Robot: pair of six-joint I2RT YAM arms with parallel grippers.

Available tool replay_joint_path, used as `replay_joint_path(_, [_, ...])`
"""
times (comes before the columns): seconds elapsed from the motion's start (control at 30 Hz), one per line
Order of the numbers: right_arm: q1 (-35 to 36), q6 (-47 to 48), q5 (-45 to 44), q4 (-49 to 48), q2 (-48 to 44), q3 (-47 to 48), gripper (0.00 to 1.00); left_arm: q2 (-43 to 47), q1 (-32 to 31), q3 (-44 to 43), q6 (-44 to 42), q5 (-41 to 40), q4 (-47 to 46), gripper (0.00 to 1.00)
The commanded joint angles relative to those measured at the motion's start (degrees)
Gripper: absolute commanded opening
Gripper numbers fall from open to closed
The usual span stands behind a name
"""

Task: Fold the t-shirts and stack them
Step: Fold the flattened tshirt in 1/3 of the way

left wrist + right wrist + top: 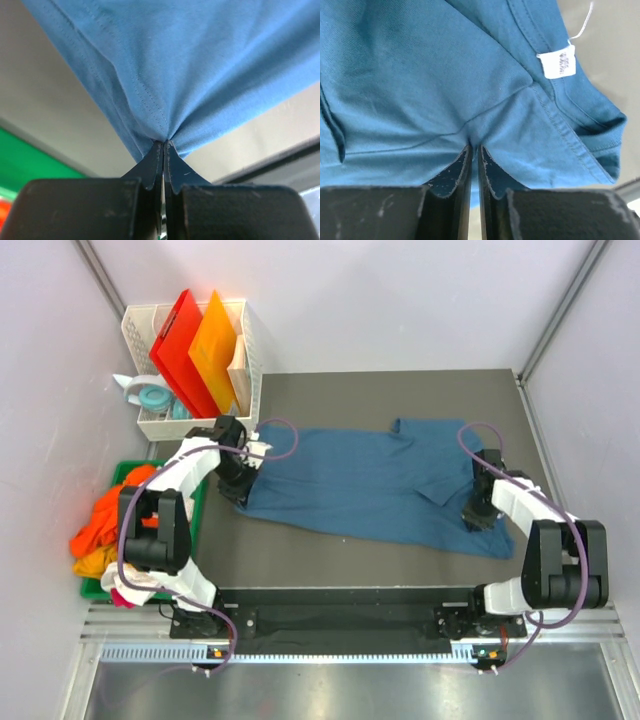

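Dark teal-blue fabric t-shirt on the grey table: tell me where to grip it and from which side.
Best grip the dark teal-blue fabric t-shirt at an end corner, coming in low from outside that end. It lies spread out, so only its edges can be pinched; the left gripper is shut on the left corner.

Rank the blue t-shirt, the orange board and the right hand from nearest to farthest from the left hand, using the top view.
1. blue t-shirt: its left corner is pinched in the left hand.
2. orange board: upright in the white basket, far left.
3. right hand: across the shirt, at its right end.
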State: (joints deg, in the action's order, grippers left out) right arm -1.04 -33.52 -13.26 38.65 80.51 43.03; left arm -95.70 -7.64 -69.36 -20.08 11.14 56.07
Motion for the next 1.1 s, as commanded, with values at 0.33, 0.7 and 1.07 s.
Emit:
replay_joint_path(0.33, [-0.5,-1.5,2.0,6.3,-8.3,3.2,0.48,3.2,0.1,1.7,-8.6,4.4,10.5,0.35])
replay_joint_path(0.7, [-0.2,3.8,4.2,0.8,-13.8,12.1,0.63,2.8,1.0,-5.4,3.9,2.4,-7.2,0.89])
replay_joint_path(1.07, [8.9,10.1,6.3,-9.0,-13.5,4.3,0.37,4.6,1.0,1.7,15.9,-3.2,-28.6,0.0])
